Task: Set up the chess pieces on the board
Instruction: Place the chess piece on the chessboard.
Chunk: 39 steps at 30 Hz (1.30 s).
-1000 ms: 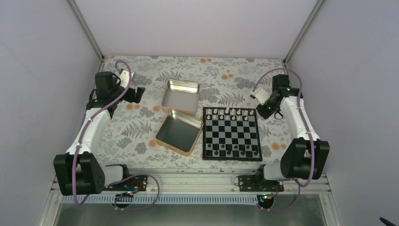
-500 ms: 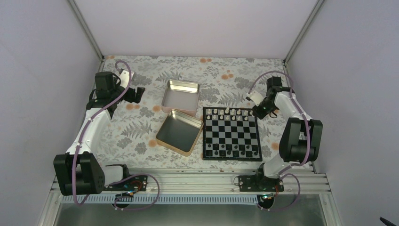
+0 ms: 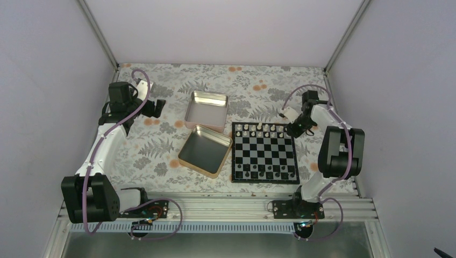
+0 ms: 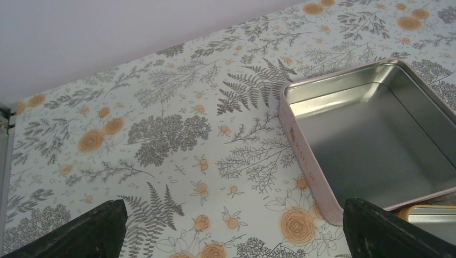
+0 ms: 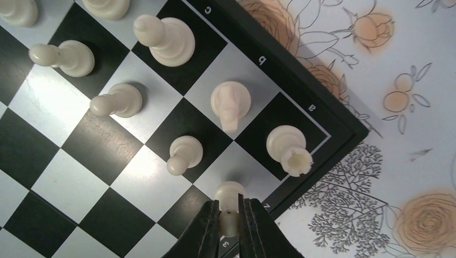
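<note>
The black-and-silver chessboard lies right of centre on the table. Cream-white pieces stand along its far rows, dark pieces along the near row. My right gripper is shut on a cream pawn, which stands on the silver square next to the board's far right corner square, beside a cream rook, a knight and other pawns. In the top view the right gripper is over that corner. My left gripper is open and empty at the far left, its fingertips over the floral cloth.
Two shallow metal tins lie left of the board: one farther back, also in the left wrist view, and one nearer, tilted against it. The board's black rim borders floral cloth.
My right arm has come down, bringing the gripper almost straight down at the board's far right corner. The left arm has not moved.
</note>
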Each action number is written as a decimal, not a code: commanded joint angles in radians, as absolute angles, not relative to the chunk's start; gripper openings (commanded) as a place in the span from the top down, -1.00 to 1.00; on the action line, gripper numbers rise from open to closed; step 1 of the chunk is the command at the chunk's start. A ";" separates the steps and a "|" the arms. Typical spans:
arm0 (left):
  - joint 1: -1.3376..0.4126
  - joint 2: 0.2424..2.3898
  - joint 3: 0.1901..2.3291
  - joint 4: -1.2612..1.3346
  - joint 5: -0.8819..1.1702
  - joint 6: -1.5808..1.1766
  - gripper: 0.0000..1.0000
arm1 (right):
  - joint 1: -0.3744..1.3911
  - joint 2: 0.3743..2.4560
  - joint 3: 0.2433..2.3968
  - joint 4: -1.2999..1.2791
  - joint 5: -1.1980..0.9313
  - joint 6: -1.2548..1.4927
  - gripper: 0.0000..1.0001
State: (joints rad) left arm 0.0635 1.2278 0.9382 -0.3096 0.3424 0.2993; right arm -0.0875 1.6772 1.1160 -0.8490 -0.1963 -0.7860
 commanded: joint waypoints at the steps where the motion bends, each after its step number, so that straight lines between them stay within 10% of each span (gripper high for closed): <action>1: 0.067 1.230 0.945 -0.301 0.355 0.302 -1.00 | -0.099 1.705 1.099 -0.832 -0.195 -0.803 0.77; 30: 0.067 1.222 0.946 -0.303 0.353 0.301 -1.00 | -0.087 1.496 1.173 -0.968 -0.218 -0.790 0.48; 39: 0.067 1.226 0.953 -0.304 0.343 0.290 -1.00 | 0.309 1.322 1.420 -1.213 -0.330 -0.641 -0.03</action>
